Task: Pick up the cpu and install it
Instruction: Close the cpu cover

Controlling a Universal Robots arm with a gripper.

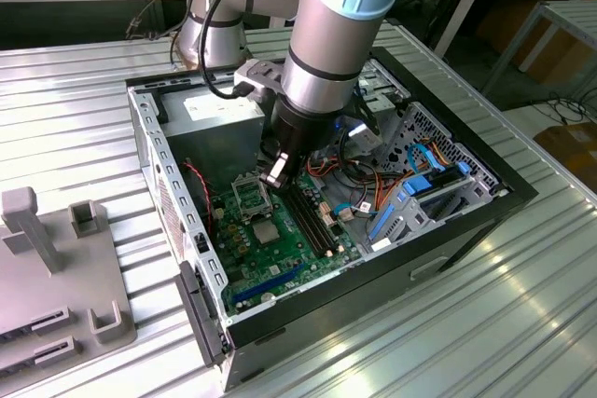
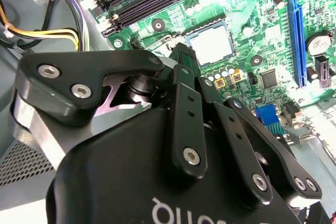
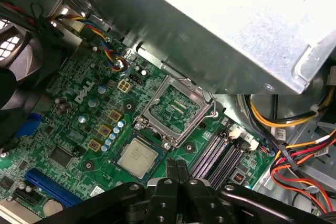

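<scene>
Bright, even light from overhead in the exterior view, long sheens streaking the ribbed metal table (image 1: 485, 258) while the arm (image 1: 326, 34) shades the open computer case (image 1: 149, 146). In the second wrist view the cpu (image 2: 212, 43) glares almost white behind the dark gripper (image 2: 181, 56); in the first wrist view the power-supply box (image 3: 252, 30) shines pale, shadow pooling beneath it on the green board (image 3: 79, 108)

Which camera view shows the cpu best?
The first wrist view: the cpu lies whole, its metal top plain. The second wrist view shows it bright white, just past the gripper. The exterior view shows a small grey square on the board.
</scene>
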